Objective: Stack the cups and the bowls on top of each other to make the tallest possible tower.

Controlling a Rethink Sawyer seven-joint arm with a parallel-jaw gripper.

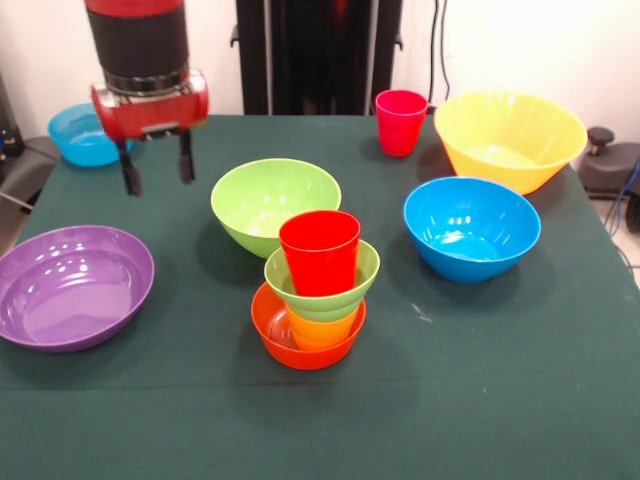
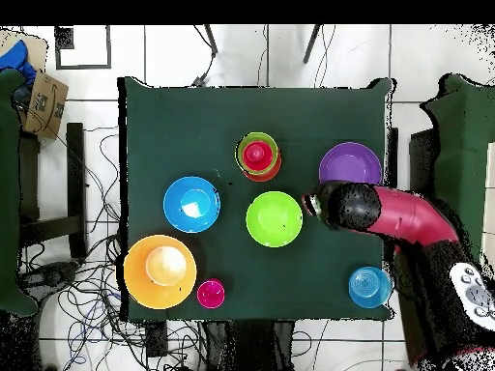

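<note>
The tower stands at the table's middle: a small orange bowl [image 1: 272, 335], a yellow-orange cup [image 1: 322, 331], a small green bowl [image 1: 322, 303] and a red cup [image 1: 320, 250] on top. It also shows in the overhead view [image 2: 258, 156]. My gripper [image 1: 158, 167] hangs open and empty above the cloth, between a small blue bowl [image 1: 85, 135] and a large green bowl [image 1: 275, 205], touching neither. In the overhead view the gripper [image 2: 314, 205] sits just right of the green bowl [image 2: 275, 218]. A pink-magenta cup [image 1: 401, 122] stands upright at the far edge.
A wide purple bowl [image 1: 72, 287] lies below the gripper in the front view. A blue bowl [image 1: 471, 228] and a large yellow bowl [image 1: 510, 138] stand on the right. The dark green cloth [image 1: 500, 400] covers the table.
</note>
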